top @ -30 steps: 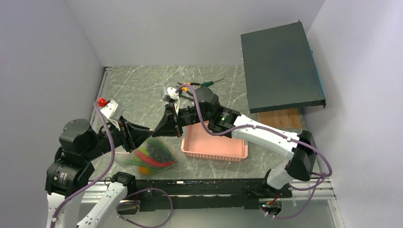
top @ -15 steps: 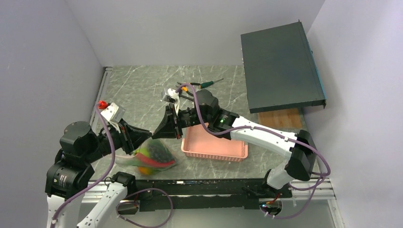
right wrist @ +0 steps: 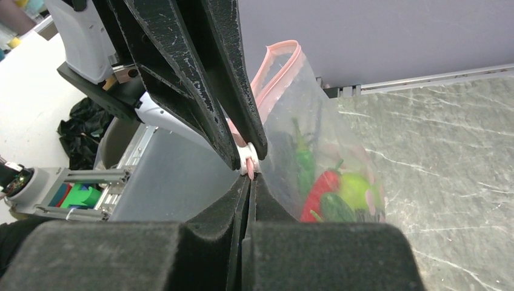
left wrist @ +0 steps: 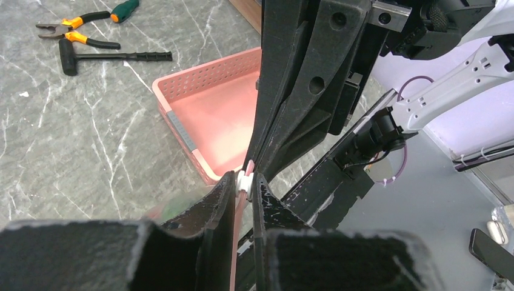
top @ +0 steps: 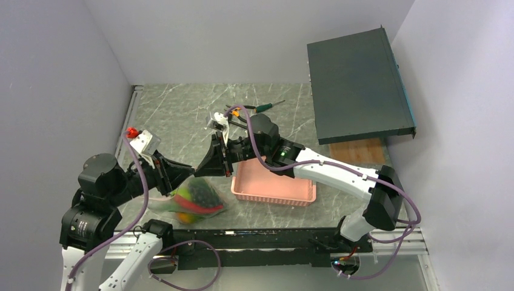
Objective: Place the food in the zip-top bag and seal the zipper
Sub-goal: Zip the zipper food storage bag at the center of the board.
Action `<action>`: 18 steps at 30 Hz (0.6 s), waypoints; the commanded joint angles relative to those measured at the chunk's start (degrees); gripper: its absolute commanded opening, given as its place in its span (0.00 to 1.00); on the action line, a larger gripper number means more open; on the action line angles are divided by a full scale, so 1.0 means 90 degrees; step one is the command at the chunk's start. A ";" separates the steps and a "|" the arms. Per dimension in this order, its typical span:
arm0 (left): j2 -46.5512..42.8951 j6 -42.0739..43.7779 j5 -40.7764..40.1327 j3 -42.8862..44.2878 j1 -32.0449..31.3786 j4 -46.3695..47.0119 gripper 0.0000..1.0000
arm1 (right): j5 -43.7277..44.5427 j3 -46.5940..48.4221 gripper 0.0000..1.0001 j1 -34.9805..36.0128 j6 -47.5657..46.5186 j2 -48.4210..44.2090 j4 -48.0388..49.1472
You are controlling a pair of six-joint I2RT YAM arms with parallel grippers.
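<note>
The zip-top bag (top: 176,205) hangs low over the table's near left, with the food (top: 195,195) inside. In the right wrist view the bag (right wrist: 303,109) shows a red chilli (right wrist: 321,188) and green fruit (right wrist: 354,189). My left gripper (top: 190,171) and right gripper (top: 200,169) meet tip to tip above it. The left gripper (left wrist: 244,183) is shut on the zipper's white tab (left wrist: 243,177). The right gripper (right wrist: 249,180) is shut on the pink zipper strip, just below that tab (right wrist: 247,154). The strip (right wrist: 280,57) loops upward beyond it.
A pink mesh basket (top: 273,200) sits right of the bag, under the right arm; it also shows in the left wrist view (left wrist: 182,124). Pliers (left wrist: 73,33), a hammer (left wrist: 109,56) and a screwdriver (top: 267,107) lie at the back. A dark panel (top: 357,85) leans at the back right.
Both grippers hold about the same place, tip to tip. The bag with the food has sagged slightly toward the near edge.
</note>
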 commanded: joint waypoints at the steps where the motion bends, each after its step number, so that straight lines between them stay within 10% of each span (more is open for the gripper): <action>1: 0.0100 0.0052 0.0327 -0.0090 -0.0010 0.0241 0.16 | -0.0050 0.0111 0.00 0.0022 0.0183 -0.0041 0.0499; 18: -0.0279 0.1302 -0.0342 -0.0378 -0.0005 0.0354 0.00 | 0.0542 0.0086 0.00 0.0065 0.0874 0.0075 0.0723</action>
